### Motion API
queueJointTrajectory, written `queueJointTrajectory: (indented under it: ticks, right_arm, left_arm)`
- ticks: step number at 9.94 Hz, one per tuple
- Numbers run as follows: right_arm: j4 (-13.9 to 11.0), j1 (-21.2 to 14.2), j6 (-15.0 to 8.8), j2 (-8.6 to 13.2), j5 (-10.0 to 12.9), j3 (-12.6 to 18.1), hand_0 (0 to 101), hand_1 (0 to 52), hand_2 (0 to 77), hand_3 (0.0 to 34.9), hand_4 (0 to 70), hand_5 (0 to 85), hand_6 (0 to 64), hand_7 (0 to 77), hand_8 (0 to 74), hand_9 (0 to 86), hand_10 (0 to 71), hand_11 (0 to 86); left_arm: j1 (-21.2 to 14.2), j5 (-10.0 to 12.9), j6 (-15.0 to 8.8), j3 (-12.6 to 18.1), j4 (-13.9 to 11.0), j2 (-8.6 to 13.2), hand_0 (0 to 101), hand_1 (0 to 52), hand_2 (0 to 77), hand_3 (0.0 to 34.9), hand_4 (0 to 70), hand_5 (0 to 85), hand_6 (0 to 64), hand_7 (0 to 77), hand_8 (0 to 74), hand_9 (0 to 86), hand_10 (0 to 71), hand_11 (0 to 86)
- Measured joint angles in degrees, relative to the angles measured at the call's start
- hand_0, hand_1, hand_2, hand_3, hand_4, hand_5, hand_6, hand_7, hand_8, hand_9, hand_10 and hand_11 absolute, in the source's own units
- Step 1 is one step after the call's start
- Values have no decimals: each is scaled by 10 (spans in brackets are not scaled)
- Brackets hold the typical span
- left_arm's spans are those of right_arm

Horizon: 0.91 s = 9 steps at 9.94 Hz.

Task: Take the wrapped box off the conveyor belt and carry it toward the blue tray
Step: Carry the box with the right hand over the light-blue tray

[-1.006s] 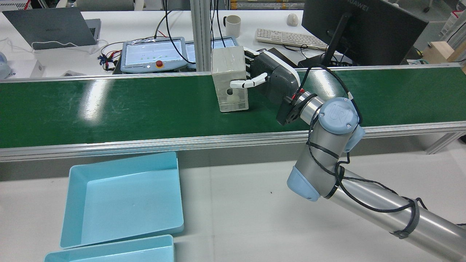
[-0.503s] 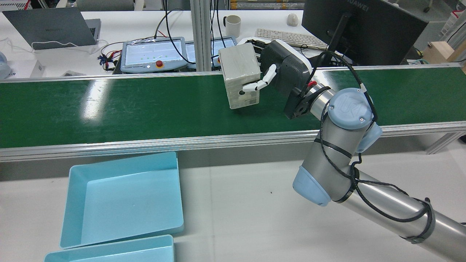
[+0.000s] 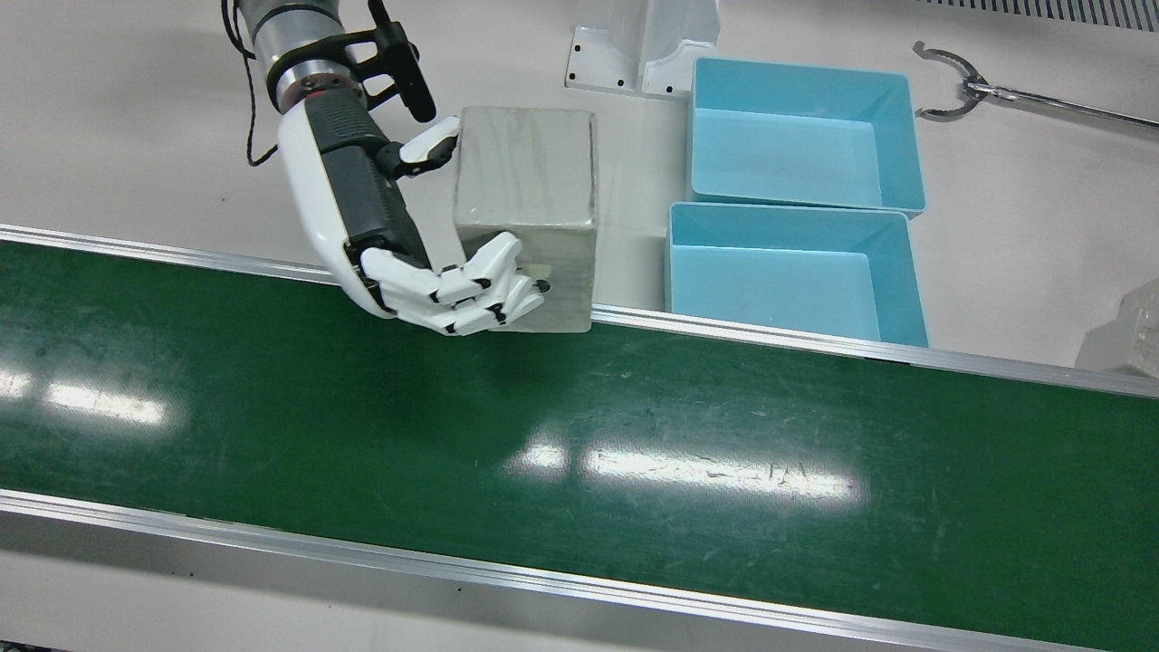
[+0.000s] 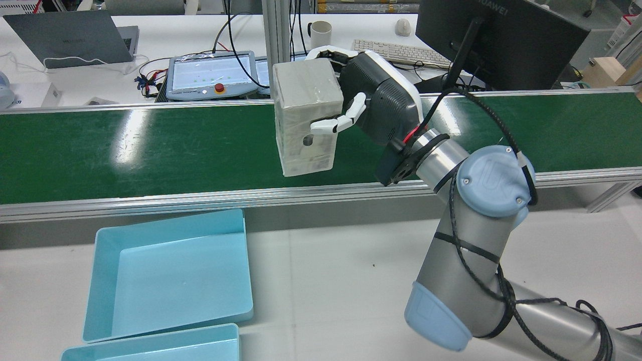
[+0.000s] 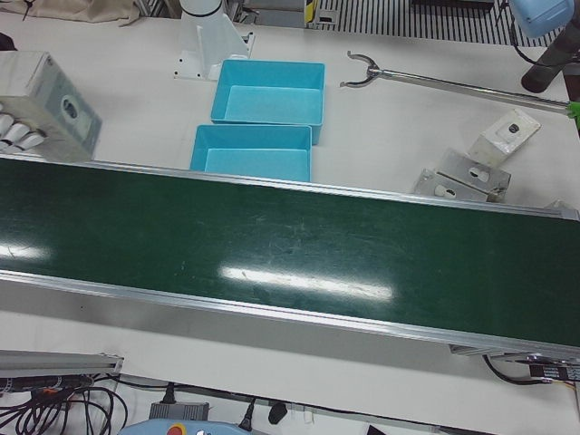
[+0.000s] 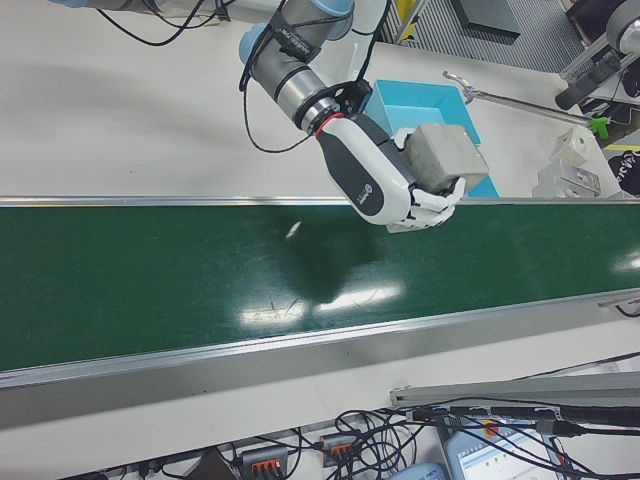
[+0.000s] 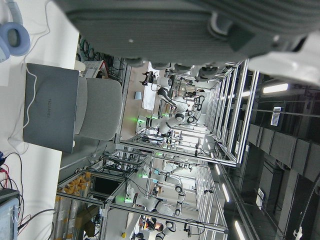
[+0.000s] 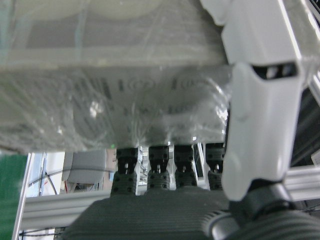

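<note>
The wrapped box [image 4: 306,115], grey-white under clear film, hangs upright above the near edge of the green conveyor belt [image 4: 150,150], clear of its surface. My right hand [image 4: 376,95] is shut on it, with the thumb on the side toward the robot and the fingers [image 3: 462,290] curled over the far side. From above, the box [image 3: 525,181] straddles the belt's rail next to the hand [image 3: 362,208]. The blue tray [image 4: 170,271] lies on the white table, left of and below the box. Only grey palm parts of my left hand [image 7: 200,30] show.
A second blue tray [image 3: 797,136] sits behind the first [image 3: 788,272], beside the left arm's pedestal [image 3: 643,45]. A metal grabber tool [image 3: 996,91] and clear-wrapped boxes [image 5: 471,163] lie further along the table. Teach pendants [image 4: 210,75] stand beyond the belt.
The box stood on the belt a second ago. My right hand has lifted it and carried it left and toward the belt's near rail, closer to the trays.
</note>
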Motion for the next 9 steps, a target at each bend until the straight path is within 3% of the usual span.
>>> queueJointTrajectory:
  ticks: [1,2,3,4,5,7,8,9]
  right_arm:
    - [0,-45,-28,16,32,6,511,120,311,16,382,420,278,540,431,442,475,316]
    - [1,-87,-64,34,68,5,511,120,311,16,382,420,278,540,431,442,475,316]
    - [4,-122,-100,54,103,-4,492,11,355,18,382,436,284,595,458,469,535,322]
    - [13,-144,-128,72,127,-23,492,11,355,18,382,436,284,595,458,469,535,322]
    - [38,-156,-144,88,142,-59,492,11,355,18,382,436,284,595,458,469,535,322]
    - [113,-167,-158,119,152,-152,489,11,355,19,382,436,284,595,464,507,535,322]
    - [141,-172,-160,130,152,-185,490,11,355,15,382,436,256,709,464,518,535,322]
    - [159,-177,-161,137,149,-201,490,11,355,15,365,469,256,709,464,518,595,300]
  left_arm:
    - [0,0,0,0,0,0,0,0,5,0,0,11,0,5,5,0,0,5]
    - [0,0,0,0,0,0,0,0,11,0,0,11,0,5,5,0,0,0]
    - [0,0,0,0,0,0,0,0,5,0,0,11,0,5,5,0,5,0]
    - [0,0,0,0,0,0,0,0,11,0,0,11,0,5,5,0,5,0]
    - [0,0,0,0,0,0,0,0,5,0,0,11,0,5,5,0,5,0]
    - [0,0,0,0,0,0,0,0,5,0,0,11,0,5,5,0,5,0]
    - [0,0,0,0,0,0,0,0,11,0,0,11,0,5,5,0,5,0]
    - [0,0,0,0,0,0,0,0,5,0,0,11,0,5,5,0,5,0]
